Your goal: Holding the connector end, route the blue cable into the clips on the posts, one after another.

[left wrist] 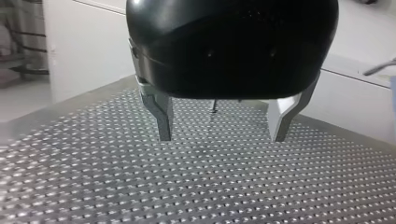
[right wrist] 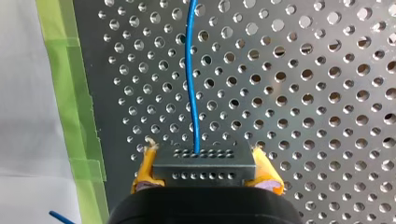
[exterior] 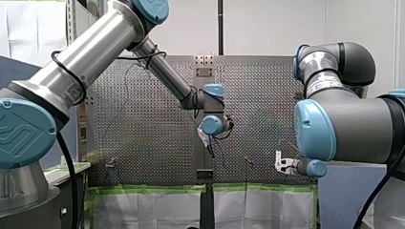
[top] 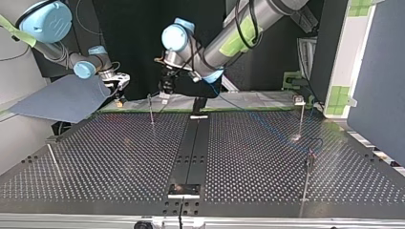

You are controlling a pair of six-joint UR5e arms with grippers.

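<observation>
Seen through the right wrist view, my right gripper (right wrist: 203,152) with its yellow pads (right wrist: 145,168) is shut on a black connector block (right wrist: 204,167). The blue cable (right wrist: 190,70) runs from the block straight ahead over the perforated table (right wrist: 303,93). This gripper (top: 119,91) hovers near the top view's far edge of the table, just left of the middle. My left gripper (left wrist: 222,139) is black with metal fingers (left wrist: 161,119), open and empty, high above the plate; in the top view it (top: 166,93) hangs by a thin post (top: 151,109). More posts stand at the top view's right (top: 302,117) (top: 308,174) and left (top: 52,157).
Green tape (right wrist: 74,93) lines the table edge beside my right gripper, with white sheeting beyond it. A grey-blue panel (top: 67,98) lies off the table at the top view's left. A dark strip (top: 191,143) runs down the table's middle.
</observation>
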